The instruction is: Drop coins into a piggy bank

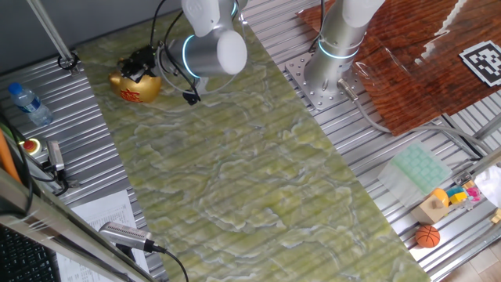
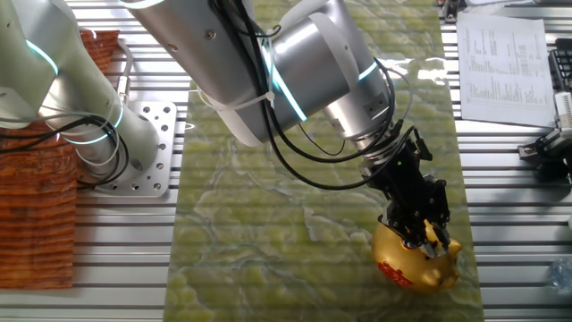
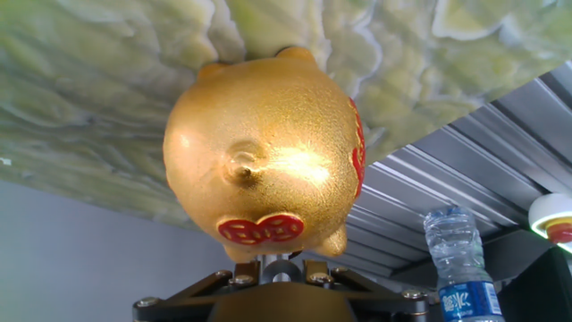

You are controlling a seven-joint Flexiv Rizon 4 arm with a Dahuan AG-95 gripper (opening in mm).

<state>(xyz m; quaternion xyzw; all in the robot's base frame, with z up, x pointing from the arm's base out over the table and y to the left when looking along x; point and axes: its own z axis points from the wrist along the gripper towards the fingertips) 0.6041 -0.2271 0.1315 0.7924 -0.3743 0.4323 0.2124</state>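
The shiny gold, rounded pig-shaped piggy bank (image 1: 135, 86) with red markings on its side stands near one corner of the green marbled mat (image 1: 258, 180) that covers the grooved metal table (image 1: 368, 157). The black two-finger gripper (image 2: 427, 240) of the silver robot arm (image 2: 295, 72) hangs directly over the pig's back, its tips at or just above the gold surface; whether they touch it cannot be told. In the hand view the piggy bank (image 3: 264, 165) fills the middle of the picture, a small round nub on its gold back and a red coin-shaped mark low on its side, and between the fingertips at the bottom edge sits a small grey metallic piece, possibly the coin (image 3: 277, 266), though too little of it shows to be sure. The fingers look drawn close together around that piece, yet whether they truly pinch it cannot be told. A clear plastic water bottle with a blue cap (image 1: 30, 103) stands on the bare metal beside the mat, near the pig. Well apart, at the far corner of the table, rest a small orange basketball (image 1: 427, 236), a pale green tray (image 1: 419, 168) and some small coloured toys (image 1: 458, 194). Printed paper sheets (image 2: 500, 63) lie beside the mat's edge.
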